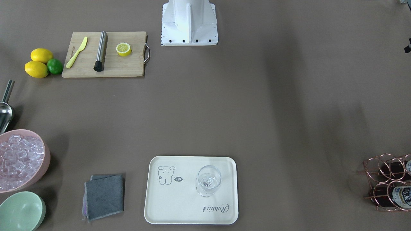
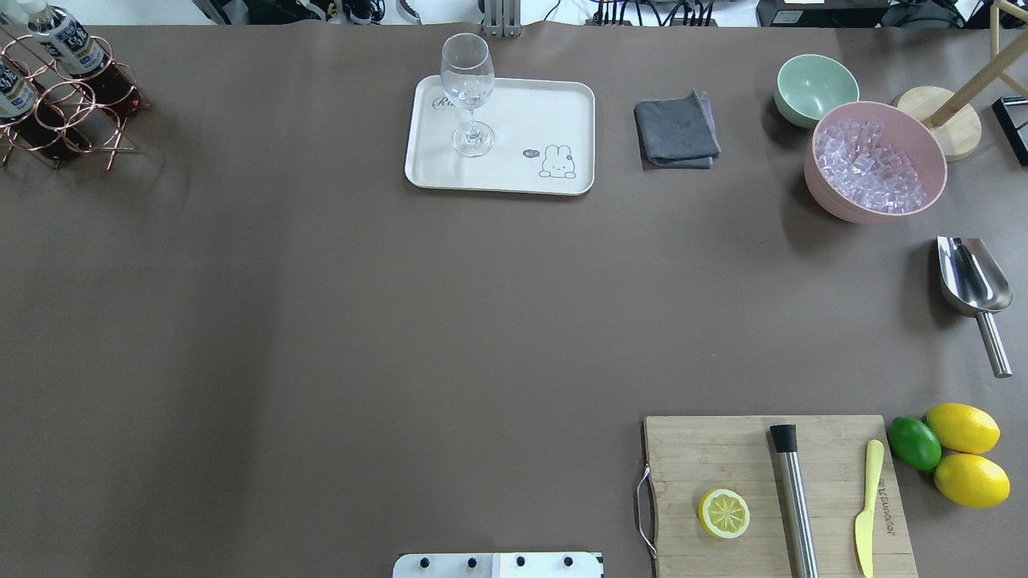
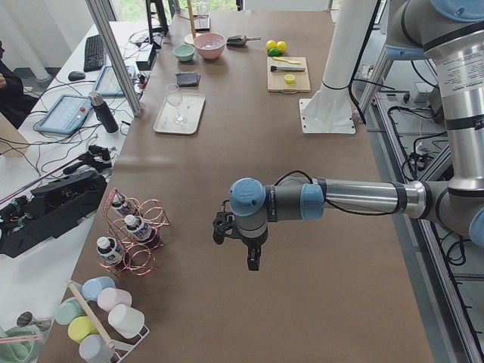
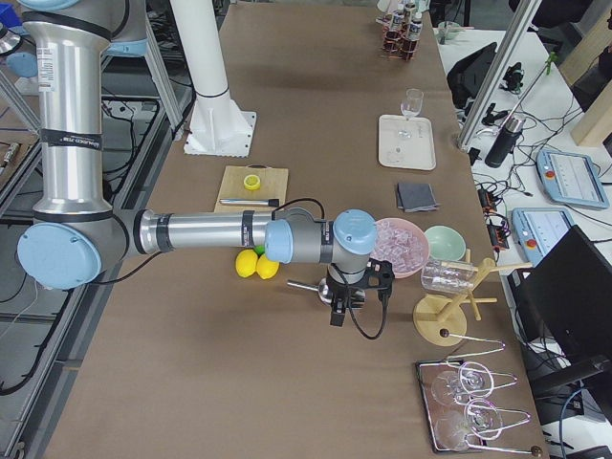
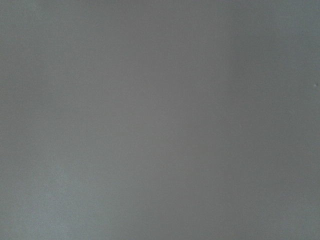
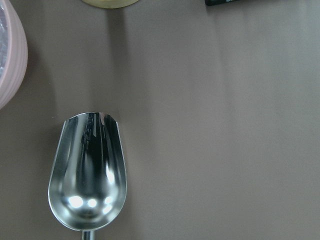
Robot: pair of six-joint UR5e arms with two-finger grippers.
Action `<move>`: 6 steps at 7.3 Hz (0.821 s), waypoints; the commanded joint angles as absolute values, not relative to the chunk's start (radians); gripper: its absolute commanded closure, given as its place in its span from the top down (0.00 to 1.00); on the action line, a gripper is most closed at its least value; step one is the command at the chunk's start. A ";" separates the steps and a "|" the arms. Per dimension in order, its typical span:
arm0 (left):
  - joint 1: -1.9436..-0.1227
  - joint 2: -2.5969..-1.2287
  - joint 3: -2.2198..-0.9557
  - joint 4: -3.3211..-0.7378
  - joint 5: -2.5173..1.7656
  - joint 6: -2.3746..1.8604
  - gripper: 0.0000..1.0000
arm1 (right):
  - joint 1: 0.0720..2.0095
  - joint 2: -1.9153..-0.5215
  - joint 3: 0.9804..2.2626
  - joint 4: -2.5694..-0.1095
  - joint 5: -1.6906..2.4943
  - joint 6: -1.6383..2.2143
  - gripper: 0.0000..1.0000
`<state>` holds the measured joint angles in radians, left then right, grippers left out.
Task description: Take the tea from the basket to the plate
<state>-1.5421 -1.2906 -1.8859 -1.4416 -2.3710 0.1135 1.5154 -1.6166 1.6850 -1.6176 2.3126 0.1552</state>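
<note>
Tabletop (image 2: 321, 321) in matte brown carries the cream-white rectangular plate (image 2: 522, 112), a tray with rounded corners, a small animal drawing and "Rabbit" lettering. Well to the robot's left of the plate stands the rose-copper wire basket (image 2: 72, 120). The tea (image 2: 68, 44) lies in it: three small clear plastic bottles of dark reddish-brown drink, with white caps and beige-and-dark labels. A clear stemmed glass (image 2: 467, 92) stands upright on the plate, on the half nearer the basket. Just to the robot's right of the plate lies a folded grey cloth (image 2: 676, 128). Beyond it are a pale green bowl (image 2: 815, 84) and a pink bowl (image 2: 835, 205) heaped with ice cubes, then a steel scoop (image 2: 972, 281). Nearer the robot than the plate, on that same side, a bamboo cutting board (image 2: 707, 449) holds a lemon half (image 2: 724, 513), a steel muddler (image 2: 795, 502) and a yellow plastic knife (image 2: 867, 514). Two lemons (image 2: 961, 427) and a lime (image 2: 914, 443) sit just beside the board. The left hand (image 3: 253, 261) hangs over bare tabletop, well apart from the plate and nearer the basket. The right hand (image 4: 338, 314) hangs far from the plate, above the scoop, which its wrist camera shows right below. I cannot tell whether either hand is open or closed.
</note>
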 commanded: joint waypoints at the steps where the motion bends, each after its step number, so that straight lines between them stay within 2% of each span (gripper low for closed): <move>1: -1.543 -1.293 -1.879 -1.443 -2.368 0.114 0.98 | 1.516 -1.615 1.690 -1.617 2.310 0.161 1.00; 6: -1.545 -1.351 -1.838 -1.448 -2.368 0.101 0.98 | 1.516 -1.615 1.692 -1.617 2.310 0.163 1.00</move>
<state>-1.5440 -1.3190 -1.8623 -1.4435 -2.3672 0.1058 1.5156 -1.6153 1.6915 -1.6168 2.3102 0.1626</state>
